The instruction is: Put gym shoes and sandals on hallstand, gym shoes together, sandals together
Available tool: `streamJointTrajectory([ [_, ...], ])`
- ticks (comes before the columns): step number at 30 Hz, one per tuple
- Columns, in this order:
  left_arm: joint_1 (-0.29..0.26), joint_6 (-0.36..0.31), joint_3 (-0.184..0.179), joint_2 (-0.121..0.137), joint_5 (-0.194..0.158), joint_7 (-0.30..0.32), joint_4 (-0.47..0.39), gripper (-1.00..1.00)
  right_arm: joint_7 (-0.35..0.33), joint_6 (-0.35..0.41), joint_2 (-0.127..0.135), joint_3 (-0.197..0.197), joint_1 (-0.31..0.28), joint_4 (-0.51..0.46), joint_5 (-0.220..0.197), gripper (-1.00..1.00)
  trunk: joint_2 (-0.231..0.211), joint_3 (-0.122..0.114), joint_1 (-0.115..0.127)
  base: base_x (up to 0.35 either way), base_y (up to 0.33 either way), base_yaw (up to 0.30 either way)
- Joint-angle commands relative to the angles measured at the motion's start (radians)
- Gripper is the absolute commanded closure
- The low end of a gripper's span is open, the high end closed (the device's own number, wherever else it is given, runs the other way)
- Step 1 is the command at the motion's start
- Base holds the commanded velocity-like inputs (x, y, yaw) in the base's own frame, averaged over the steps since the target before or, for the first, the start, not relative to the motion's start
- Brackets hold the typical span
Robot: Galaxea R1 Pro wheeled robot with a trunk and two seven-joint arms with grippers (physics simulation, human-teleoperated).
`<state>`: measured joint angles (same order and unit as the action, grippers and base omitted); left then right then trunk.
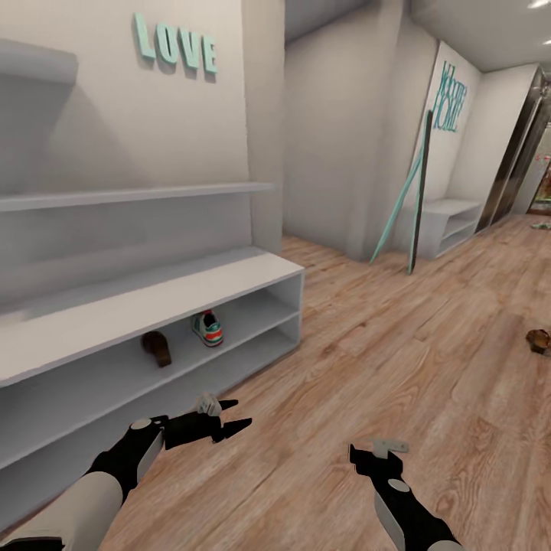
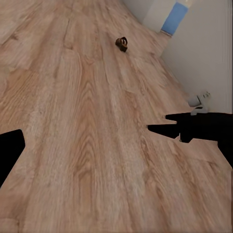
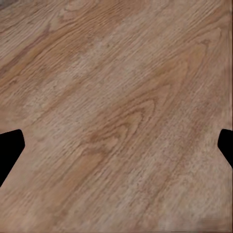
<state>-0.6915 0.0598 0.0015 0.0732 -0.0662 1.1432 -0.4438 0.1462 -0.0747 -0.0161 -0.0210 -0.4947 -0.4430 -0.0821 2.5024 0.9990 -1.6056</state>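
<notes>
A: How is the scene lit?
B: Evenly and brightly, by soft overhead light; a ceiling lamp [image 1: 540,3] glares at the head view's upper corner.

A: Shadows and sharpness?
B: Shadows fill the rack [image 1: 153,306] shelves. The floor [image 1: 398,344] grain is slightly soft in the wrist views.

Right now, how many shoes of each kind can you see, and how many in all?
Sandals: 2, one on the rack shelf, one on the floor.
Gym shoes: 2, one on the rack shelf, one far off on the floor.
Total: 4.
</notes>
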Motion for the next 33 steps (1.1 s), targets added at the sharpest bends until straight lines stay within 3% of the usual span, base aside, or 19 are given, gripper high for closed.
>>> streamJointTrajectory([
  [1,0.0,0.006,0.0,0.0,-0.001,0.002,0.001,-1.0,0.0,-0.005,-0.001,-0.002,-0.001,0.001,-0.009,-1.0,0.0,0.0,0.0,0.0,0.0,-0.297],
  [33,0.0,0.006,0.0,0.0,-0.001,0.003,0.001,-1.0,0.0,-0.005,-0.001,-0.002,-0.001,0.001,-0.009,-1.0,0.0,-0.023,0.0,0.0,0.0,-0.297],
])
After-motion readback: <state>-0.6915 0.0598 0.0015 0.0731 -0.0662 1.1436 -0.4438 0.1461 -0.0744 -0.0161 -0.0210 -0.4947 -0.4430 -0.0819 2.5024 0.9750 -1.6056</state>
